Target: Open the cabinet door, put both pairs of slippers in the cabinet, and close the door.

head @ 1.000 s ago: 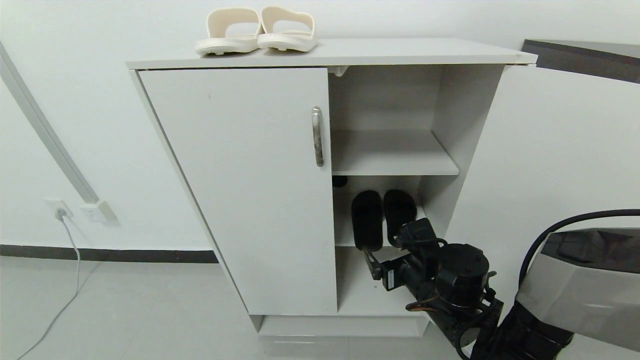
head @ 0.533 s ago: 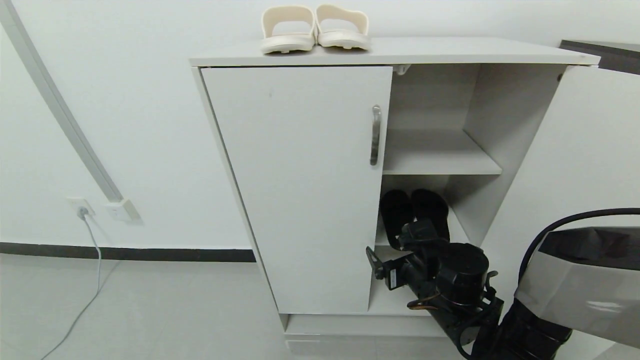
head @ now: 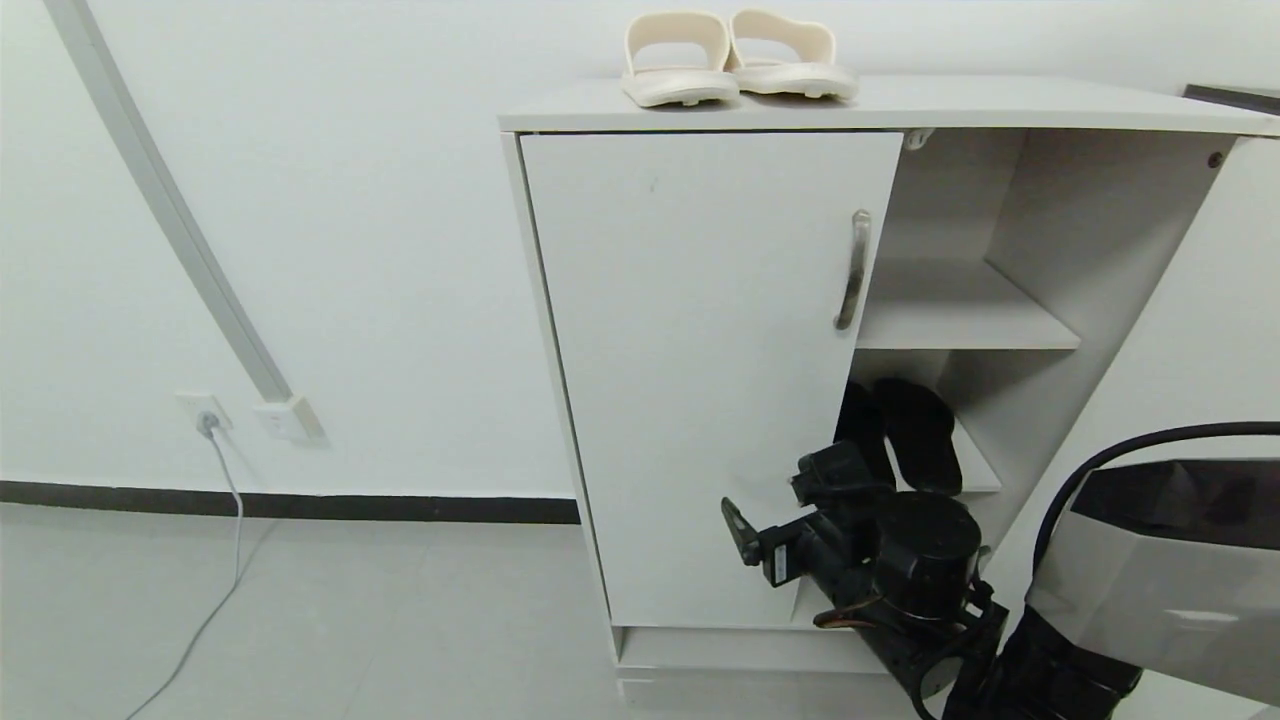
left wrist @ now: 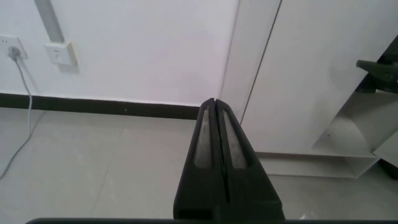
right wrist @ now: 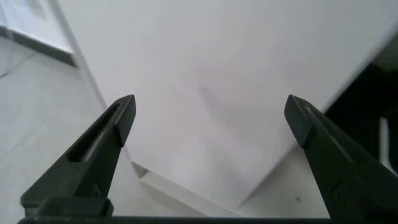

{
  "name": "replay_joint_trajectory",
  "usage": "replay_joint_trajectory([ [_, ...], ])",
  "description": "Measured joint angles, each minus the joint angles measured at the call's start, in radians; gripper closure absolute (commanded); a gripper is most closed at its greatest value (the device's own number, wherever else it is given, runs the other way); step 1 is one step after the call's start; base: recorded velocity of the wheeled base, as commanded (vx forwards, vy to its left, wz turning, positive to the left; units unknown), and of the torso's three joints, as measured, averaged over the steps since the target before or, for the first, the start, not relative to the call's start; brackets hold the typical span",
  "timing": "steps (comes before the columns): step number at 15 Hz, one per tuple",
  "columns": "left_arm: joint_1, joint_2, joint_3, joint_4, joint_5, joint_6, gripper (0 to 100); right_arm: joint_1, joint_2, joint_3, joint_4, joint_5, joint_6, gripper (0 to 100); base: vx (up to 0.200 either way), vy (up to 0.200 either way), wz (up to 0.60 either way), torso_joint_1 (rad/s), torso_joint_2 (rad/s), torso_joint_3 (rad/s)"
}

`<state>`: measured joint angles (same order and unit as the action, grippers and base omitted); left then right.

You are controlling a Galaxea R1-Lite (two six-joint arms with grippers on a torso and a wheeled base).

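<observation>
Head view: closed left door (head: 700,380) of the white rectangular cabinet (head: 1000,100) stood before the wide-spread, empty right gripper (right wrist: 210,109); left gripper (left wrist: 216,124) was pressed together, empty.

The right arm (head: 920,565) is finished in matte black, with a drum-shaped joint. A thick black cable (head: 1200,430) is arched over a grey shell (head: 1150,585). The left claw (left wrist: 216,106) and right claw (right wrist: 208,109) are formed of flat black fingers.

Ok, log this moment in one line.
black slippers: inside, lower shelf | cream slippers: on cabinet top | right door: open | right gripper: jaws open, low before left door | left gripper: jaws shut
</observation>
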<state>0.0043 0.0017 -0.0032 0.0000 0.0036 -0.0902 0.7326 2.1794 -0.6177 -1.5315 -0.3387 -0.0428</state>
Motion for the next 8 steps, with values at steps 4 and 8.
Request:
replay_joint_trajectory([
  [4, -0.002, 0.0, 0.0, 0.0, 0.011, -0.007, 100, 0.002, -0.001, 0.043, -0.036, 0.096, -0.001, 0, 0.0, 0.0, 0.0, 0.0, 0.0, 0.0],
  [8, -0.002, 0.0, 0.0, 0.0, 0.012, -0.007, 100, 0.023, -0.009, 0.083, -0.038, 0.108, -0.006, 0, 0.0, 0.0, 0.0, 0.0, 0.0, 0.0],
])
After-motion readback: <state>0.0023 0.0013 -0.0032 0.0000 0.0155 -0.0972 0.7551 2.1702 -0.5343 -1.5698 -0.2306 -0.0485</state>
